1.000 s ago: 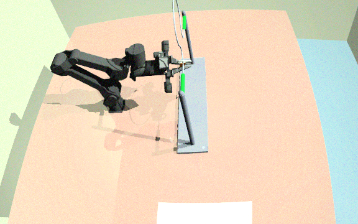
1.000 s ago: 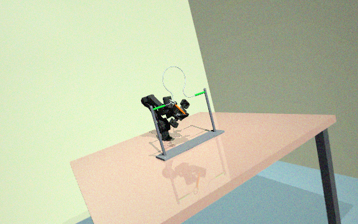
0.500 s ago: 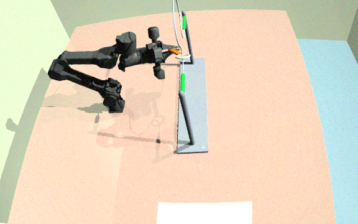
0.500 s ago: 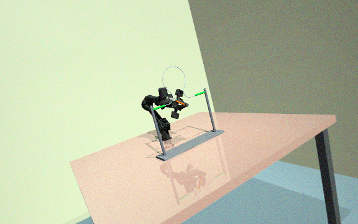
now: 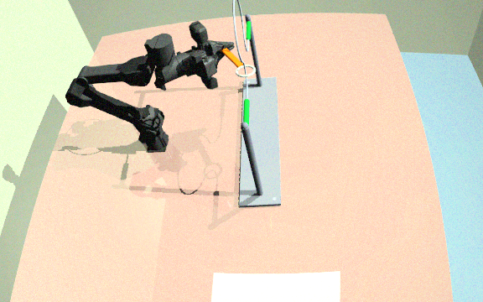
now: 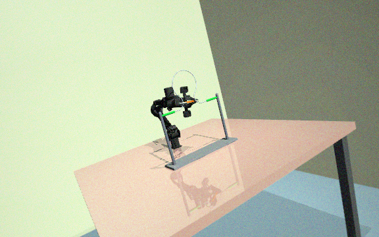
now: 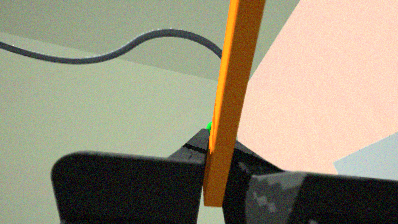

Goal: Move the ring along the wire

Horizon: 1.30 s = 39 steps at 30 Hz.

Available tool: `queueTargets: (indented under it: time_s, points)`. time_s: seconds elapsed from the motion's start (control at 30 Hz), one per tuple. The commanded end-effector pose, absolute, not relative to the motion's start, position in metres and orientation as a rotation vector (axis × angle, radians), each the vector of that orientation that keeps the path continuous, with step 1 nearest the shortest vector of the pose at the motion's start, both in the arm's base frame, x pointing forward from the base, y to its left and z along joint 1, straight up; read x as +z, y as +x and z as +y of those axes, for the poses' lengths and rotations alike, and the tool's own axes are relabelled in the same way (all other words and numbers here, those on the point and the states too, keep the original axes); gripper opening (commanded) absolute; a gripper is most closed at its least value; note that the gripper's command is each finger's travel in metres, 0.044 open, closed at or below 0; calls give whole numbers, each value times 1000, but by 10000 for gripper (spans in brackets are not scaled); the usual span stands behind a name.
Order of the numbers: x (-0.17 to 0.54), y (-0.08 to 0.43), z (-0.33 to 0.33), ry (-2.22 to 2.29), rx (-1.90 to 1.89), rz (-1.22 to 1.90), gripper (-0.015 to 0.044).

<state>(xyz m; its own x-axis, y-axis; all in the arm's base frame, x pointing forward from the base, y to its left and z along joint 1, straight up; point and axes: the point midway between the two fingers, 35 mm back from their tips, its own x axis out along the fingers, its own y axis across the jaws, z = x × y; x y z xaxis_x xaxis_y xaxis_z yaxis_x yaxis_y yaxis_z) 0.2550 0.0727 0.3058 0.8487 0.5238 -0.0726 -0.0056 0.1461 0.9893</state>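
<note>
Pincer (image 5: 223, 49) grips orange handle (image 5: 233, 57); ring (image 5: 245, 70) seemingly encircles wire (image 5: 236, 25).

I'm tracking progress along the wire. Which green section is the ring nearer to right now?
The ring is nearer the green section on the near post, the one lower in the top view; the far green section lies beyond the wire's loop.

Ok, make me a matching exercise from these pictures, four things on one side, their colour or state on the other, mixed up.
Things:
1. handle
2. ring
3. base plate
4. gripper

Colour or state:
A. flat grey, under both posts
B. shut on the handle
C. orange, between the fingers
D. white, around the wire between the two green parts

Pairs: 1-C, 2-D, 3-A, 4-B
</note>
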Motion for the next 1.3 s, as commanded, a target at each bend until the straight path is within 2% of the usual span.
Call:
queueTargets:
  time_s: [0.0, 0.73, 1.27]
  points:
    - [320, 254, 75, 1458, 429, 446, -150]
    - [396, 254, 59, 1955, 555, 383, -150]
    - [427, 254, 39, 2137, 601, 357, -150]
